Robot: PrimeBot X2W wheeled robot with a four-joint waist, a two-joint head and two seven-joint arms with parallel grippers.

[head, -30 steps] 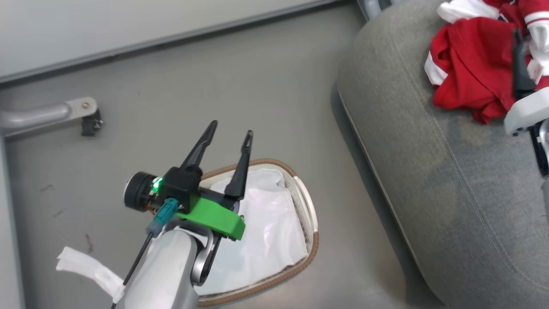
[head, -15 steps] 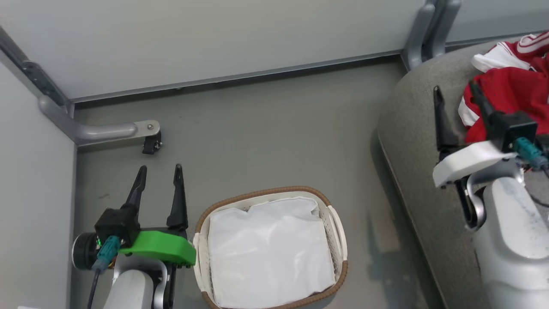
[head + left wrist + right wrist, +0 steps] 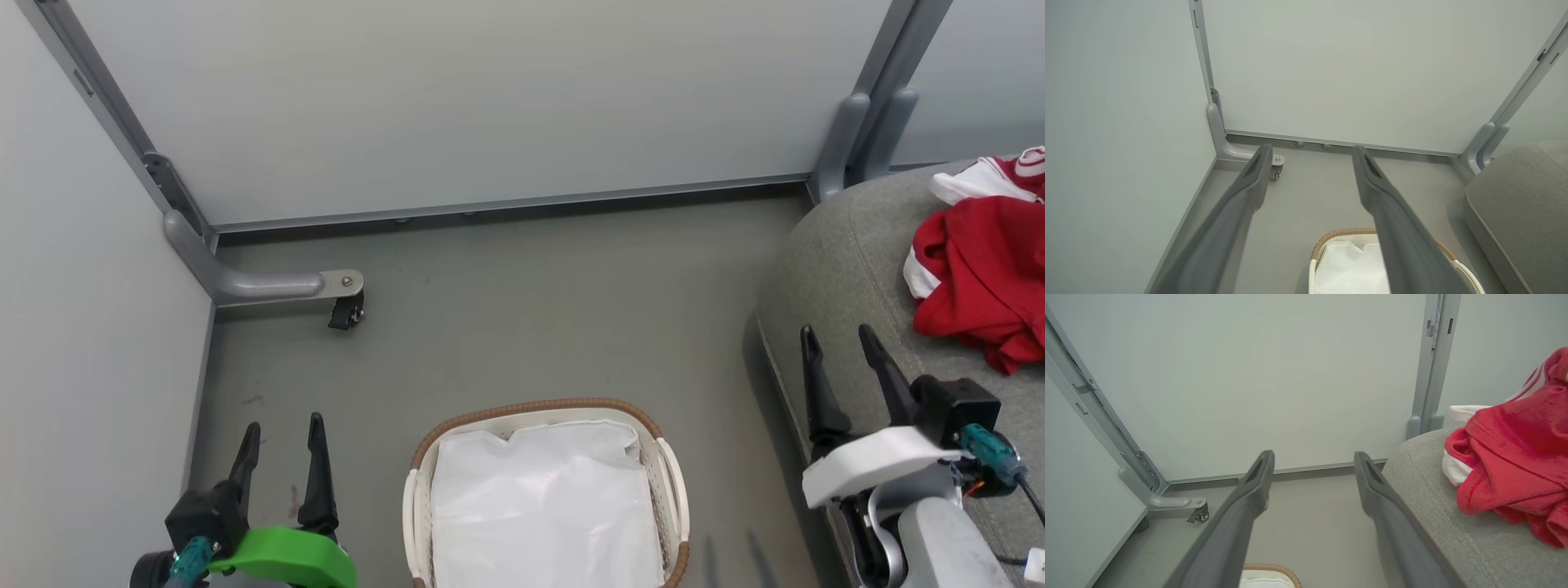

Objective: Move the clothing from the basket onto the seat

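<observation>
Head view: the basket (image 3: 540,406) stands on the floor (image 3: 531,327), in the near middle and well apart from the seat's side edge. A white liner (image 3: 547,506) lies crumpled inside it. The clothing (image 3: 984,278) is heaped on the seat (image 3: 841,261) by its far edge, a little in from the rounded corner. It is red cloth with white panels.

Same view: the left gripper (image 3: 284,422) hangs over the floor to the left of the basket, near the side panel (image 3: 90,343). It is released, with its fingers spread. The right gripper (image 3: 837,330) hangs over the seat's side edge, short of the clothing and apart from it. It is released too, fingers likewise spread.

Left wrist view adds:
- The gap between the fingers frames bare floor and the foot of the back panel (image 3: 1372,73).
- A caster foot (image 3: 1276,167) sits just beside the left fingertip.
- The basket's brown woven far rim and a patch of liner lie partly behind the right finger.
- The seat's rounded corner sits low at that view's right, where it is bare grey fabric.

Right wrist view adds:
- Cloth detail: a stitched hem, white stripes on the upper red fold, and a white piece lying behind the red heap.
- The heap rests on the seat well in from the side edge.
- A sliver of the basket's rim shows at the bottom edge.
- The right finger overlaps the seat's side edge.
</observation>
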